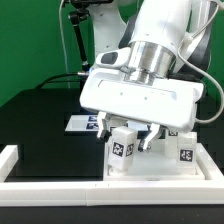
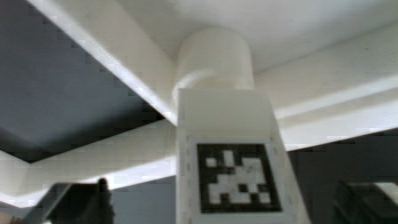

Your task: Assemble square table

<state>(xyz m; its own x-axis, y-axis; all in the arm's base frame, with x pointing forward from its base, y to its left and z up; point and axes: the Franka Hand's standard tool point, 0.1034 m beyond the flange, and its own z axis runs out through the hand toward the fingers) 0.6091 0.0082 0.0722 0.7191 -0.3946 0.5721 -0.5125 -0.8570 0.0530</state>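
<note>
The surface is a black table (image 1: pixel 40 120), and a low white wall (image 1: pixel 20 165) runs along its near edge; behind it is a green backdrop. On the far part of the table lies the marker board (image 1: pixel 78 122), flat.

The square slab (image 1: pixel 135 98) is lying flat. It seems to rest on the table with legs that stand on it, so its recessed face probably looks up and the sockets take the lower leg ends. One leg (image 1: pixel 121 150) stands upright on the slab, with its tag facing the camera. In the wrist view this leg (image 2: pixel 228 150) goes down into a round socket at a corner of the slab (image 2: pixel 125 50). Another leg (image 1: pixel 185 150) stands at the exterior view's right, also on the slab.

The gripper (image 1: pixel 147 140) reaches down over the slab, around the top of the first leg. The fingers (image 1: pixel 155 136) appear apart and do not press on the leg; in the wrist view dark finger tips (image 2: pixel 71 200) stand on each side of the leg with a gap. So I judge the hand is wide and holds nothing.

The leg is probably left in its socket so the hand can take a new grip and turn it more.
</note>
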